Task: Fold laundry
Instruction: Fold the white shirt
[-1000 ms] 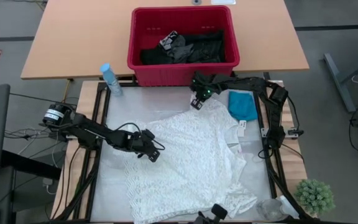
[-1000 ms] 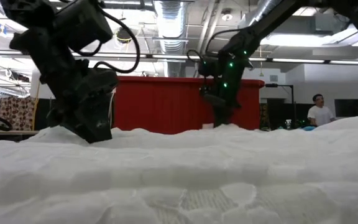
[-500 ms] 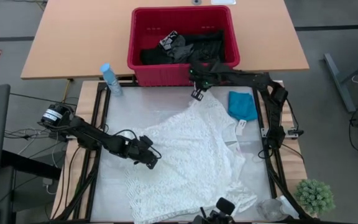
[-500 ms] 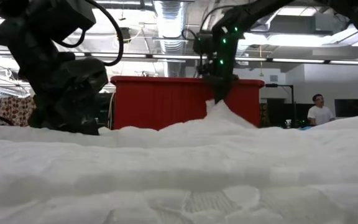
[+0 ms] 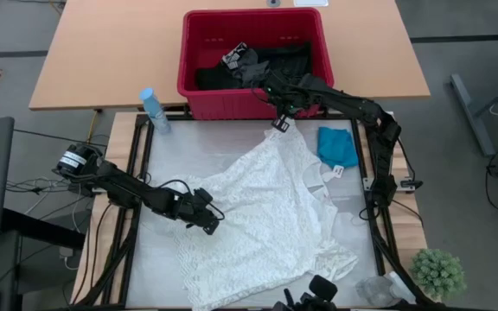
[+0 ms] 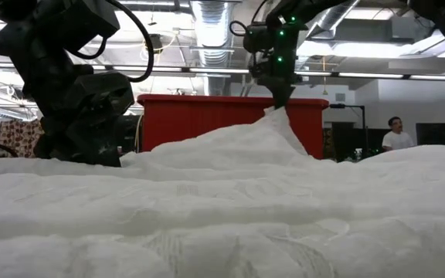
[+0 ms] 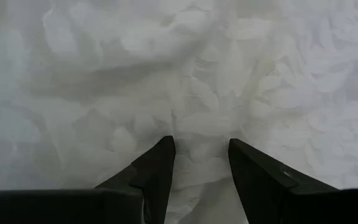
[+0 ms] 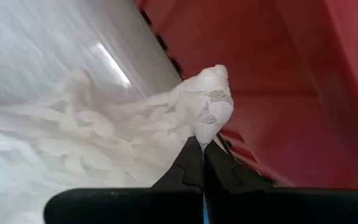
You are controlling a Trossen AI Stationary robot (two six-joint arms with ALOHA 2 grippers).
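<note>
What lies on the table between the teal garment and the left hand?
In the high view, only the white lacy garment lies between the teal garment and the left hand, which rests on its edge.

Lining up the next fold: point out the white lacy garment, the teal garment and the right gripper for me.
white lacy garment point(image 5: 262, 216), high view, middle of the spread cloth.
teal garment point(image 5: 335, 144), high view, centre of the folded piece.
right gripper point(image 8: 202, 152), right wrist view, fingertips shut on a pinched corner of the white lacy garment.
</note>
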